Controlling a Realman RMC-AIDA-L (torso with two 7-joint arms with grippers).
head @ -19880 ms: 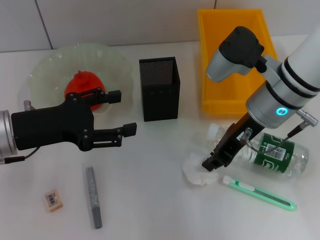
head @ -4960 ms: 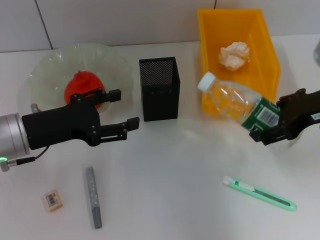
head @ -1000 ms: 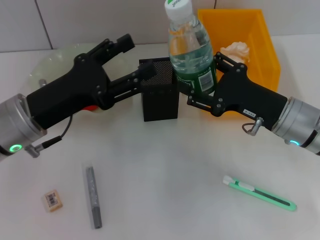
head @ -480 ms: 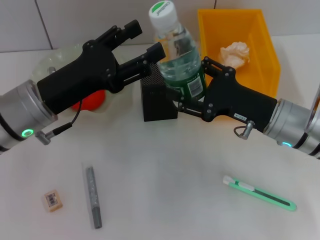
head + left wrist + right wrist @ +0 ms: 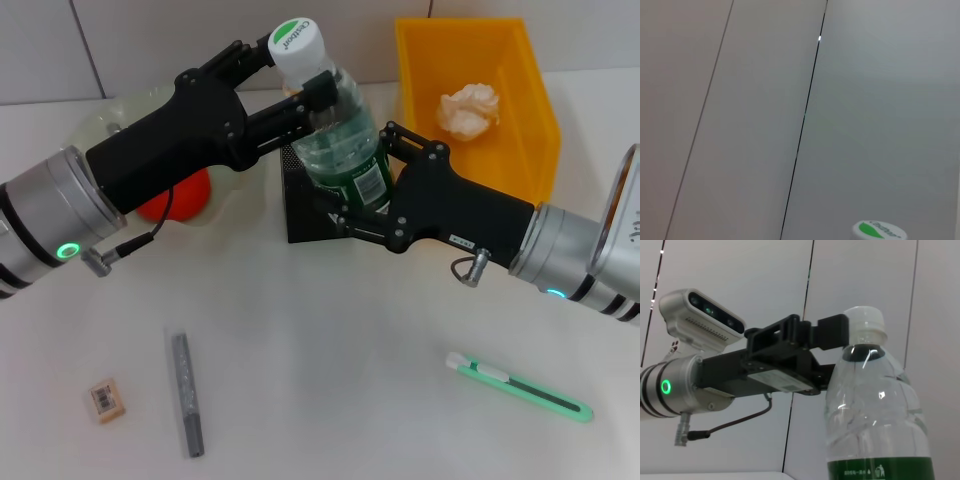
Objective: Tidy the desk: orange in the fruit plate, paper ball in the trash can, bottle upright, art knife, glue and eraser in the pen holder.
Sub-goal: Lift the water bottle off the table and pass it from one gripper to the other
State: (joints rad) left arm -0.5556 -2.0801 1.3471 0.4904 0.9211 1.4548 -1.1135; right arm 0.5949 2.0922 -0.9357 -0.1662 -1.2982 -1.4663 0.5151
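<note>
Both grippers around bottle (image 5: 340,140).

A clear bottle (image 5: 340,135) with a green label and a white cap with a green top is held off the bench, tilted, in front of the black mesh pen holder (image 5: 312,218). The orange (image 5: 182,196) sits in the pale fruit plate (image 5: 110,115). The paper ball (image 5: 468,108) lies in the yellow trash can (image 5: 528,110). The green art knife (image 5: 518,386), grey glue (image 5: 186,394) and eraser (image 5: 106,399) lie flat on the bench.
</note>
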